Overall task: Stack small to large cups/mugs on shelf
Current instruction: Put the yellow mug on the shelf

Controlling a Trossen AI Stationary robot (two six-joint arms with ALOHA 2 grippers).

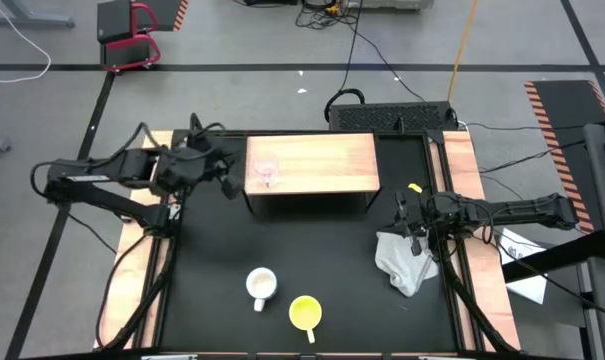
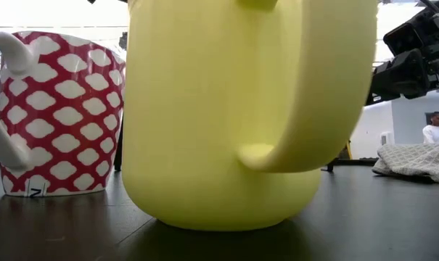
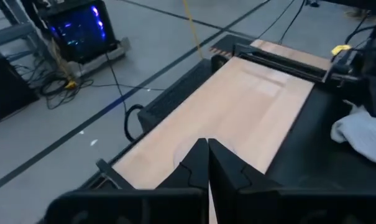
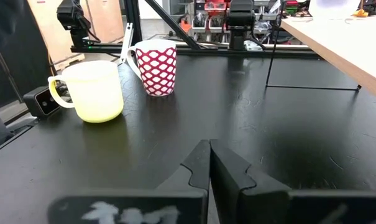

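Cups wait in two places: a small glass (image 1: 267, 172) on the shelf (image 1: 322, 163) beside the left end effector (image 1: 225, 182), closed and empty, while yellow (image 1: 305, 313) and patterned mugs (image 1: 261, 286) sit on the worktop (image 1: 312, 250), the right end effector (image 1: 410, 228) likewise closed.

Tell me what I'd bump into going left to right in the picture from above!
left gripper → glass cup on the shelf → right gripper

Two dark jointed arms, seemingly cabled
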